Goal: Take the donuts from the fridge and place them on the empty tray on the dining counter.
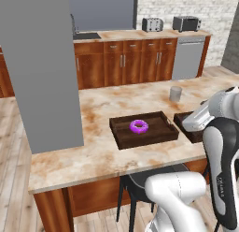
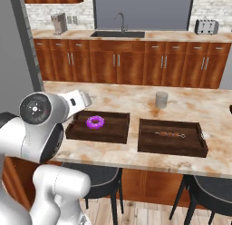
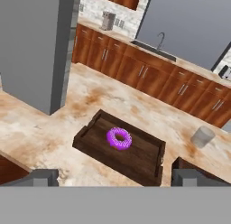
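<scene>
Fingertips (image 3: 45,177) of the pincer (image 3: 116,179) rise at the bottom of the hand view, standing wide apart with nothing between them: released and empty. From the right base view, the hand (image 2: 78,100) shows across the far left corner of the tray, but is held up well short of it and touches nothing.

Directly beyond the pincer lies the empty tray (image 3: 149,166), now no longer quite empty: one purple donut (image 3: 119,138) rests flat near its middle, clear of the rim on every side. That tray sits on the dining counter (image 3: 27,133), near its front edge.

By my reading, half the job is done. One donut is delivered; the second is not on the tray, and I cannot tell from these pictures where it sits. What remains would be fetching it from the fridge and setting it beside the first.

To the right of the tray, the right base view shows a second tray (image 2: 172,139) carrying a small skewer of tan food (image 2: 170,134); the left base view has the arm across most of it. Behind the two trays stands a grey cup (image 2: 161,99). A black stool (image 2: 97,175) tucks under the counter below the tray, which the hand view misses. Left of the tray, the hand view shows a tall grey slab (image 3: 38,47) rising from the counter.
</scene>
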